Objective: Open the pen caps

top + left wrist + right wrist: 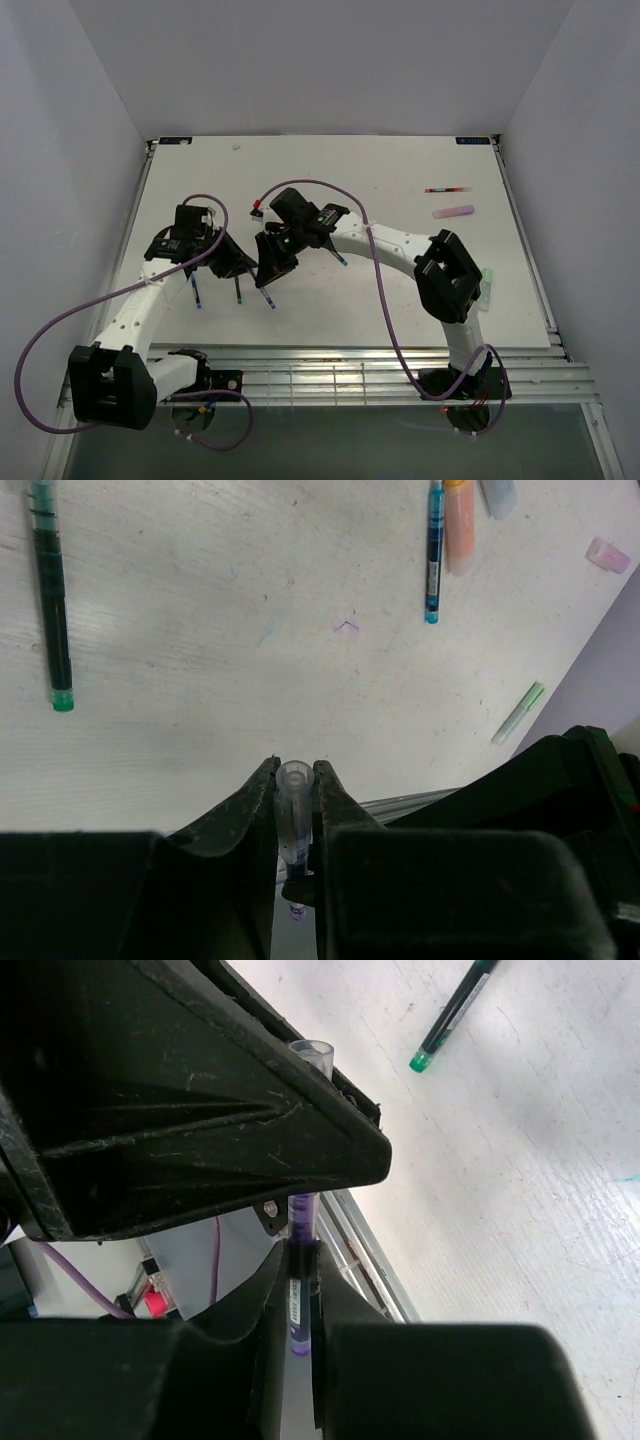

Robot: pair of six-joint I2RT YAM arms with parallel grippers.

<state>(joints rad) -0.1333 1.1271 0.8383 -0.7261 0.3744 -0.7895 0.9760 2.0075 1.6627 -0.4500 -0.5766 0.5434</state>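
White table [340, 160] carried loose pens. Black body of left gripper [294, 767] filled upper left of right wrist view and hid most of held cap there. Lying on table, apart from both grippers: green pen [50, 600] at left, blue pen [434, 555] touching orange highlighter [460, 535], pink cap [608, 555] at far right. Right gripper [300, 1265] jaws narrow, pinched purple pen barrel [302, 1215]. Left jaws narrow, clamped clear pen cap [294, 780] between fingertips, open end poking just past them, in line with barrel. Could not tell whether cap was off barrel.
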